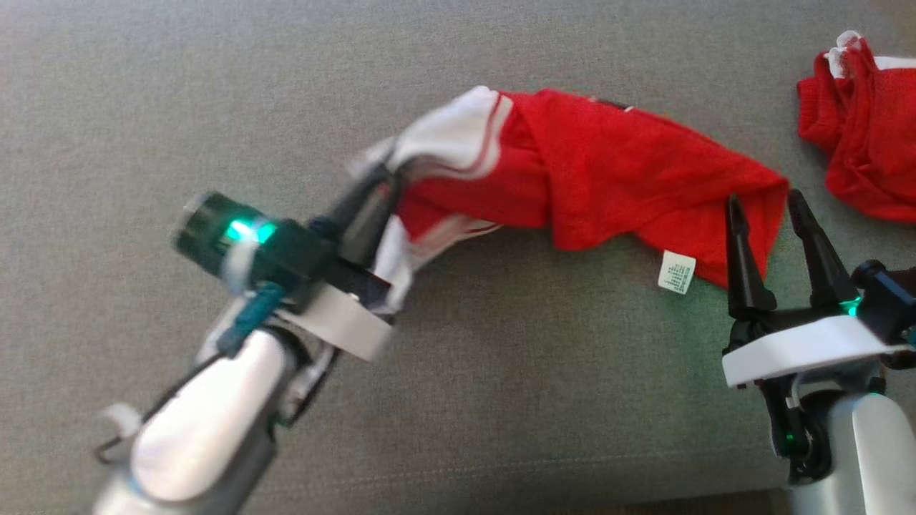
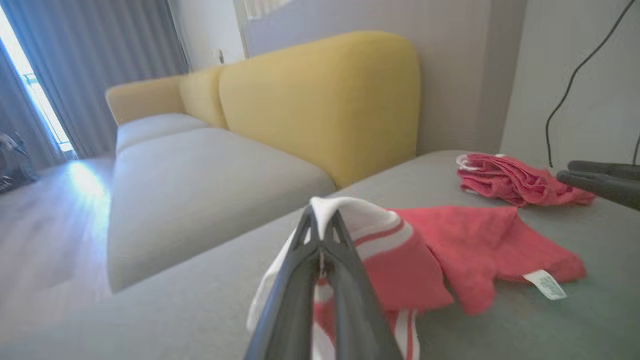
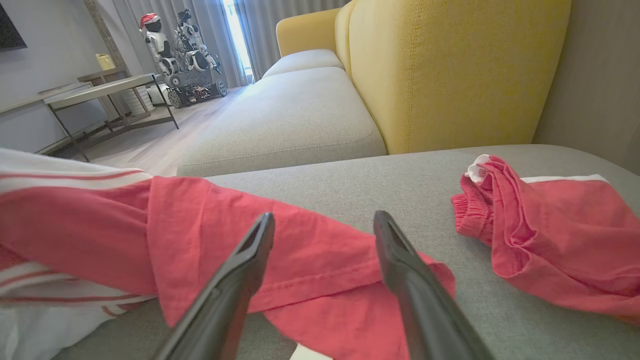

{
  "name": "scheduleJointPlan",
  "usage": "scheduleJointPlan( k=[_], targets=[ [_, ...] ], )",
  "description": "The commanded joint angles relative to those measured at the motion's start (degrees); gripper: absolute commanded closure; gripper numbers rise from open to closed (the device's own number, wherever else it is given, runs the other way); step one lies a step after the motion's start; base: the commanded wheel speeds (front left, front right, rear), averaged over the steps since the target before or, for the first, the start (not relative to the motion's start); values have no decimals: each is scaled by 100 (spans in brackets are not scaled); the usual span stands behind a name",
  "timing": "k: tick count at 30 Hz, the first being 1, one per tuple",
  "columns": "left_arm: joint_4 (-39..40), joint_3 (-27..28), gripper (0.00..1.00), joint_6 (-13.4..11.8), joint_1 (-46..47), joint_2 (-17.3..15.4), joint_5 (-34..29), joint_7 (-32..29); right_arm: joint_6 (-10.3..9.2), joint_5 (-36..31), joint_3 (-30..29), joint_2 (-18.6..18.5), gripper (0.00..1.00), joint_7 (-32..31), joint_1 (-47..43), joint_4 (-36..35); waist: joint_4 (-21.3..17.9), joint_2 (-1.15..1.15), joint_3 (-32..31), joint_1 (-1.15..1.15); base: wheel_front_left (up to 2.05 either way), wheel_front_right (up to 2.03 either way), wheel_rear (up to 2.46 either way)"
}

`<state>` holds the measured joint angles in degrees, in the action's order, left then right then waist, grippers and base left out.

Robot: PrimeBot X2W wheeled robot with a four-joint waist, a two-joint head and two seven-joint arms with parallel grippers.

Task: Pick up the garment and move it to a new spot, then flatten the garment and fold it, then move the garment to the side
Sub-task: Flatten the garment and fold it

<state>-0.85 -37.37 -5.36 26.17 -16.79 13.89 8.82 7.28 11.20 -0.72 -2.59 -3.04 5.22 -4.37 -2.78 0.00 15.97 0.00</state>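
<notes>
The left tool [image 1: 379, 193] is clamping the white, striped end of the red garment [image 1: 608, 164]. Its two fingers are pressed together on the cloth and seem to be holding that end slightly raised off the grey sofa cushion [image 1: 143, 86]. The rest of the garment is lying bunched and twisted across the middle of the cushion and trailing off to the right, with its white care label [image 1: 676, 272] hanging at the near edge. The right tool [image 1: 764, 207] is standing with its fingers apart, straddling the garment's right corner and gripping nothing. A second red garment [image 1: 866, 143] is lying crumpled at the far right, close to that corner but not touching it.

The robot is probably taking hold of the garment in order to pick it up and move it, with one end secured and the other not. The next move calls for the left tool to open and let go of the white end.
</notes>
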Motion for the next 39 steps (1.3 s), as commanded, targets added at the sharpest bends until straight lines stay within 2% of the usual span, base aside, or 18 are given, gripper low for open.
scheduleJointPlan(
  k=[1, 7, 12, 18, 26, 27, 28, 29, 34, 39],
  targets=[
    [401, 367, 100, -120, 309, -250, -117, 14, 21, 61, 115, -29, 0, -31, 95, -166, 2, 0, -11, 0, 0, 0, 0],
    [1126, 860, 100, -517, 453, -762, -496, 123, 21, 114, 102, -29, 0, -38, 80, -117, -21, 0, -47, 0, 0, 0, 0],
    [1044, 1067, 100, -702, -126, -1004, -347, 177, 21, 175, 100, -29, 0, -27, 42, -82, -73, 0, -35, 0, 0, 0, 0],
    [233, 955, 100, -596, -1064, -760, 302, 372, 21, 204, 71, -29, 0, -31, 60, -54, -75, 0, -2, 0, 0, 0, 0],
    [-579, 745, 100, -184, -1414, -247, 864, 536, 21, 166, 44, -29, 0, -72, 75, -48, 76, 0, -38, 0, 0, 0, 0],
    [-651, 759, 88, -146, -1416, -178, 943, 548, 21, 164, 41, -29, 0, -81, 73, -47, 98, 0, -57, 0, 0, 0, 0],
    [-702, 789, 35, -112, -1419, -101, 1037, 558, 21, 161, 34, -29, 0, -89, 71, -47, 120, 0, -79, 0, 0, 0, 0],
    [-742, 809, 0, -81, -1417, -49, 1097, 567, 21, 153, 30, -29, 0, -94, 69, -45, 139, 0, -109, 0, 0, 0, 0],
    [-726, 944, 0, -82, -1443, 121, 1241, 596, 21, 113, 57, -29, 0, -80, 34, -64, 199, 0, -280, 0, 0, 0, 0],
    [-444, 1099, 0, -252, -1474, 170, 1234, 606, 21, 46, 80, -29, 0, -99, -64, -87, 258, 0, -452, 0, 0, 0, 0]
  ],
)
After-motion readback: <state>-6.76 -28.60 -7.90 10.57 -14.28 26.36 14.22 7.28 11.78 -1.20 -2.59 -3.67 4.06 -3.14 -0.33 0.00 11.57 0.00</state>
